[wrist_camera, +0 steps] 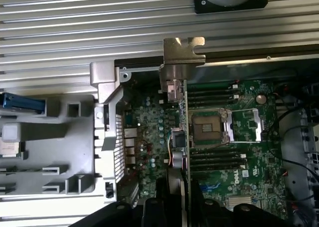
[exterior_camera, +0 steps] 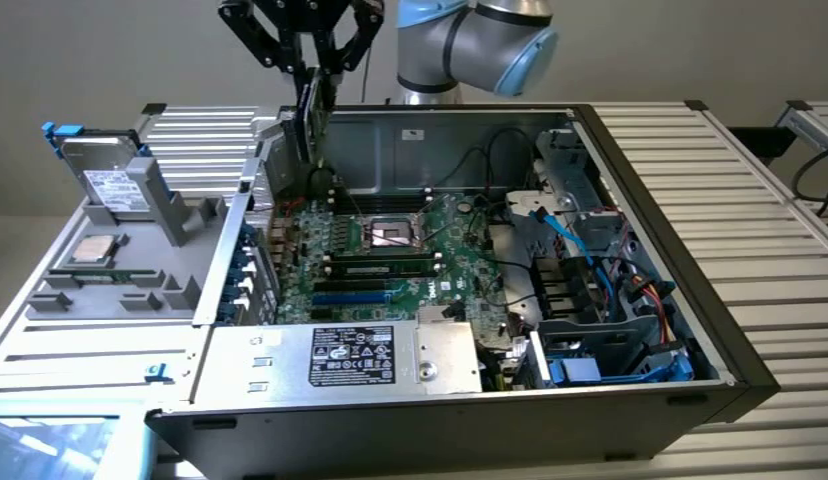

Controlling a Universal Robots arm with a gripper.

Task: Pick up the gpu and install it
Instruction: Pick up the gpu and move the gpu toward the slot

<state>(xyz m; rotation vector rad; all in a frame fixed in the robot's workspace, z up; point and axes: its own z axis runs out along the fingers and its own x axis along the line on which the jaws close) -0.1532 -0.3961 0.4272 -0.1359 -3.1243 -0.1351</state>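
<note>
Ribbed table [exterior_camera: 774, 230] and open case [exterior_camera: 428, 430] are seen in the exterior view, the gpu [exterior_camera: 310, 130] held upright over the case's far edge by the gripper [exterior_camera: 315, 66] clamped on it; in the wrist view, its bracket [wrist_camera: 183, 50] is judged best squared with the motherboard [wrist_camera: 234, 137] slots.

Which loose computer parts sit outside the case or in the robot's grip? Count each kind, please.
gpu, gripped by the fingers: 1
drive box: 1
processor chip: 1
thin green strip, maybe a memory stick: 1
Total: 4
</note>
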